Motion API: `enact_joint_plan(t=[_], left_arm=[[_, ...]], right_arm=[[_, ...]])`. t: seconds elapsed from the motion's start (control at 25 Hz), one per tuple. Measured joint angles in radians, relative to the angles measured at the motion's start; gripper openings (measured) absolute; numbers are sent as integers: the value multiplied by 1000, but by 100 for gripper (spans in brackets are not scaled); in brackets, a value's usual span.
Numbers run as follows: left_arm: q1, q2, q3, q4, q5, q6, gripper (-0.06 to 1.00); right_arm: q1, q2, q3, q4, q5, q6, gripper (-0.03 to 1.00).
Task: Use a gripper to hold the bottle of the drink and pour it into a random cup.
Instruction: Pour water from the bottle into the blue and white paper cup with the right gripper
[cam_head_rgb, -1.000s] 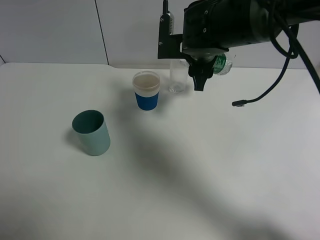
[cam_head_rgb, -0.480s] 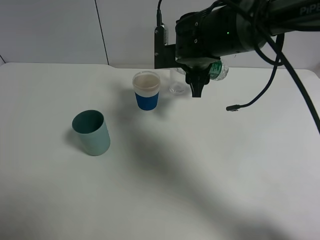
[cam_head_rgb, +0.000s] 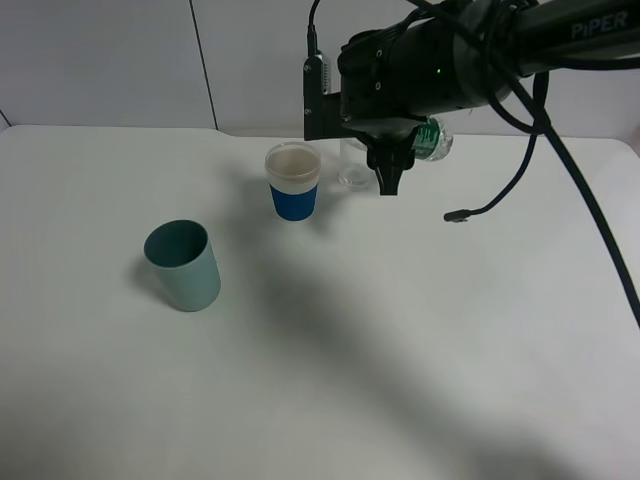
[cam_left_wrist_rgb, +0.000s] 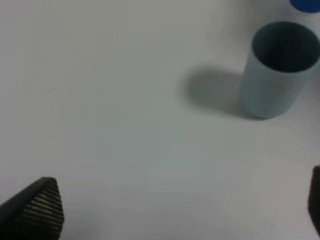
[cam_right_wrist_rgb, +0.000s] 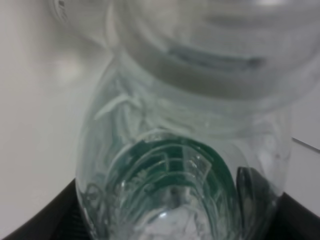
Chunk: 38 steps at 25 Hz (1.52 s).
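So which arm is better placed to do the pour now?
Right. The right pincer holds the bottle, raised close to the clear glass and the blue cup. The left pincer is open, holds nothing, and faces the teal cup.

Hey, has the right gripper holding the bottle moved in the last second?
Yes. The right gripper, shut on the bottle, has shifted left in the high view, closer to the blue cup and farther across the clear glass.
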Motion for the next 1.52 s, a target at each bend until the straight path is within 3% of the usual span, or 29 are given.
enact_joint_plan(t=[0.56,0.76,1.52], left_arm=[[0,0,0,0,0,0,99],[0,0,0,0,0,0,99],[0,0,0,0,0,0,99]], right_arm=[[13,4,-17,1,4,-21,56],[21,44,-71,0,60,-47,56],[51,55,-94,0,54,-132,56]])
